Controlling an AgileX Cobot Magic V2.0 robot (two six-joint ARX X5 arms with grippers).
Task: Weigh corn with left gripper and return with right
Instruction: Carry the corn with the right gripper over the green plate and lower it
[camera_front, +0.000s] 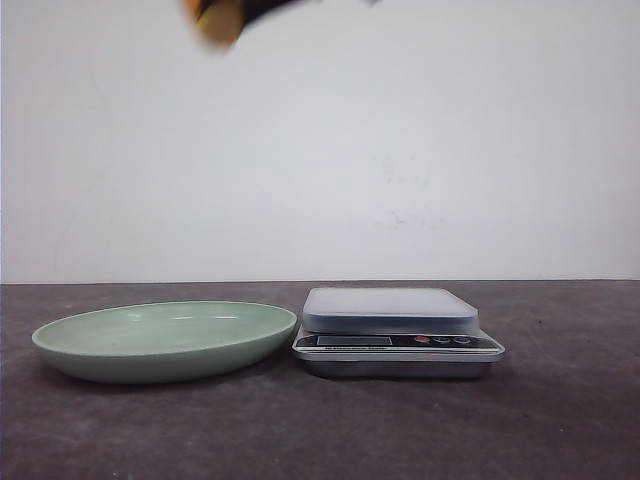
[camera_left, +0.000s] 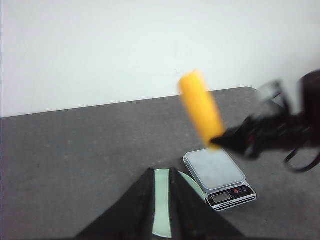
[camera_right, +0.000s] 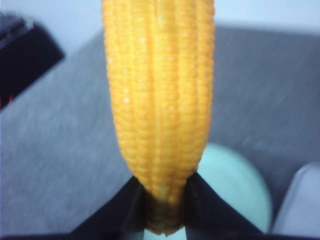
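The corn (camera_front: 220, 18) hangs blurred at the top edge of the front view, high above the green plate (camera_front: 60, 345). My right gripper (camera_right: 165, 187) is shut on the corn's lower end (camera_right: 160, 90). The left wrist view shows this too: the right gripper (camera_left: 220, 140) holds the yellow cob (camera_left: 201, 107) in the air above the plate. My left gripper (camera_left: 161, 172) is empty, its fingers a narrow gap apart, high over the plate (camera_left: 162, 210). It is out of the front view.
The digital scale (camera_front: 395, 325), its platform bare, stands just right of the plate on the dark table. The plate (camera_right: 235, 185) and the scale's corner (camera_right: 300, 205) lie below the corn in the right wrist view. A white wall is behind.
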